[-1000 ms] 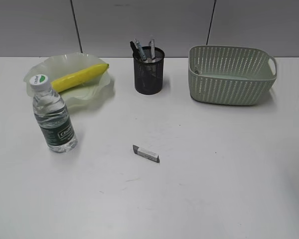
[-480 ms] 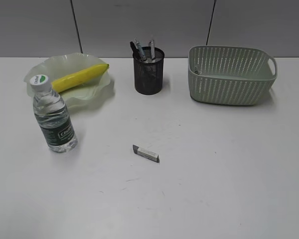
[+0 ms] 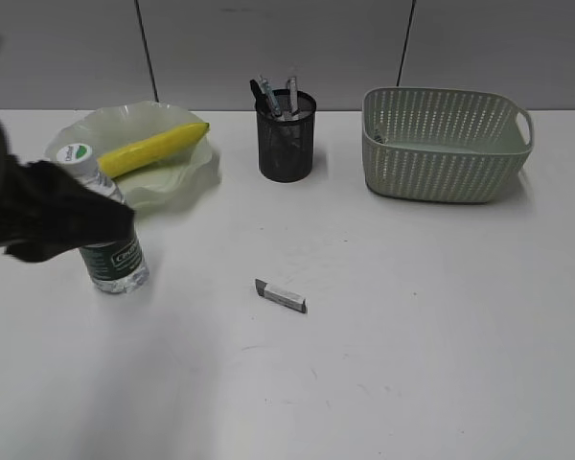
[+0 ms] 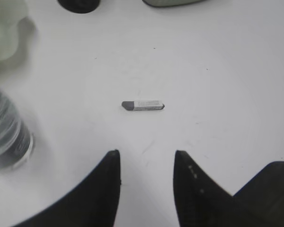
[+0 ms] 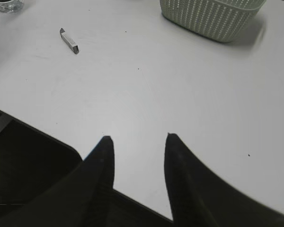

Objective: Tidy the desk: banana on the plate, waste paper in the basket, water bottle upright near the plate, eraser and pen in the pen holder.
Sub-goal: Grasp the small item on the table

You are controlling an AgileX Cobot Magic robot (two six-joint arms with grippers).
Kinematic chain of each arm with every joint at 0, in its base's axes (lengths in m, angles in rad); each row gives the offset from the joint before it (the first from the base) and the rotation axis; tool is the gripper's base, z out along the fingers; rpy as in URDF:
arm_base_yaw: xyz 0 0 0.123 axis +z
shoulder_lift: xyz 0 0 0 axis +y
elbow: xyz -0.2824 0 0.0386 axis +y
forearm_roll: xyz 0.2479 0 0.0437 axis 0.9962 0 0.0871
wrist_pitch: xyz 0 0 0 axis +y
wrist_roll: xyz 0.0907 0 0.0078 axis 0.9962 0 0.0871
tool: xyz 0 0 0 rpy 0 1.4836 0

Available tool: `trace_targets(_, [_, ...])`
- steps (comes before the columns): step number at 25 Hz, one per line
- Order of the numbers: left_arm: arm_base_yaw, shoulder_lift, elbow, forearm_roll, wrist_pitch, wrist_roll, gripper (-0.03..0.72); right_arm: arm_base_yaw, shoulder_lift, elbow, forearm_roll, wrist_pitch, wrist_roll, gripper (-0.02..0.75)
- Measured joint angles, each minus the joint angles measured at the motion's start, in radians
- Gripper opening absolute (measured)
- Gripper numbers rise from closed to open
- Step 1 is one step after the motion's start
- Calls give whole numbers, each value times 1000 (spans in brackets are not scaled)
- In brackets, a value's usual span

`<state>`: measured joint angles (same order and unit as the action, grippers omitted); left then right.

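1. The left arm point(image 3: 38, 211) appears only as a dark blur at the exterior view's left edge, covering the middle of the upright water bottle point(image 3: 105, 244).
2. The left wrist view shows the left end effector point(image 4: 146, 163) with jaws partly apart and empty, above the desk point(image 4: 227, 94), with the eraser point(image 4: 143, 105) lying ahead of the tips.
3. The plate point(image 3: 177, 177) holds the banana point(image 3: 153, 149), just behind the bottle.
4. The pen holder point(image 3: 287, 136) has pens point(image 3: 271, 98) standing in it; the eraser is on the desk in front.
5. Inside the basket point(image 3: 446, 144) I cannot tell what lies.
6. Only the right wrist view shows the right end effector point(image 5: 137, 142), jaws partly apart, empty, over the desk's near edge.
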<state>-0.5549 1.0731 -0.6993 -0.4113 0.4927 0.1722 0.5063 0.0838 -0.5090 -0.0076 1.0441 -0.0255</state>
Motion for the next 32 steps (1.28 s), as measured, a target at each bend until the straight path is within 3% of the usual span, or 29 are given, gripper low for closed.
trace_targets(4, [-86, 237, -207, 63, 40, 164, 283, 0, 0, 0, 0, -1, -3, 298])
trace_targets(9, [-166, 486, -467, 286, 159, 270, 296, 0, 0, 0, 0, -2, -3, 298])
trace_targets(12, [-186, 618, -599, 386, 212, 303, 324, 0, 0, 0, 0, -2, -3, 298])
trace_targets(16, [-196, 746, -720, 411, 319, 437, 332, 0, 0, 0, 0, -2, -4, 298])
trace_targets(24, [-233, 895, -770, 397, 415, 623, 362, 0, 0, 0, 0, -4, -4, 298])
trace_targets(32, [-259, 977, -775, 418, 369, 670, 382, 0, 0, 0, 0, -4, -5, 298])
